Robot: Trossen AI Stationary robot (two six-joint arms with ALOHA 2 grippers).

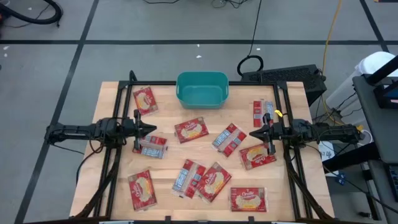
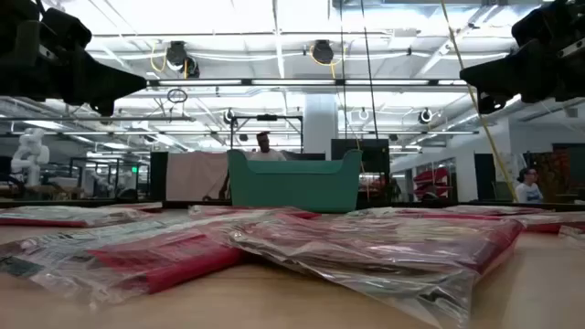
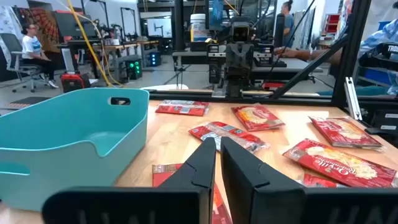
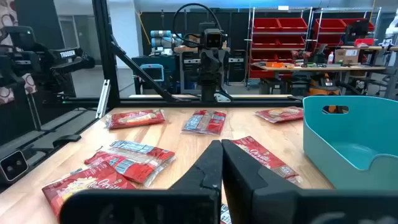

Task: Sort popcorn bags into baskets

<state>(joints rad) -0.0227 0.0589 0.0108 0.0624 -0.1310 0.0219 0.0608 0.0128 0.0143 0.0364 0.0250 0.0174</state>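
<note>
From above, the teal basket (image 1: 202,89) sits at the middle of the counter's (image 1: 112,99) far edge with nothing in it, and about eleven popcorn bags (image 1: 191,130) lie scattered over the wood. The left gripper (image 1: 151,129) hangs over the left side and the right gripper (image 1: 254,134) over the right side, tips facing each other across the middle. Both pairs of fingers are pressed together and carry nothing. I'd say sorting has not started: this looks like the ready pose before a first pick. The next move calls for an arm to spread its fingers, come down on a nearby bag such as the one by the left tips (image 1: 153,147), and carry it to the basket.

At counter height, crinkled bags (image 2: 384,251) fill the foreground and the basket (image 2: 294,183) stands behind them. Both arms are only dark shapes cut off at the top corners, though their fingers show here. People stand in the room beyond.

Past the left wrist, the closed fingers (image 3: 202,165) point across at the right arm; the basket (image 3: 68,134) is close beside them, its near wall cut off. A bag under the tips is mostly hidden.

Past the right wrist, the fingers (image 4: 210,163) are likewise closed, the basket (image 4: 351,134) partly out of frame, and several bags (image 4: 135,118) lie ahead.
</note>
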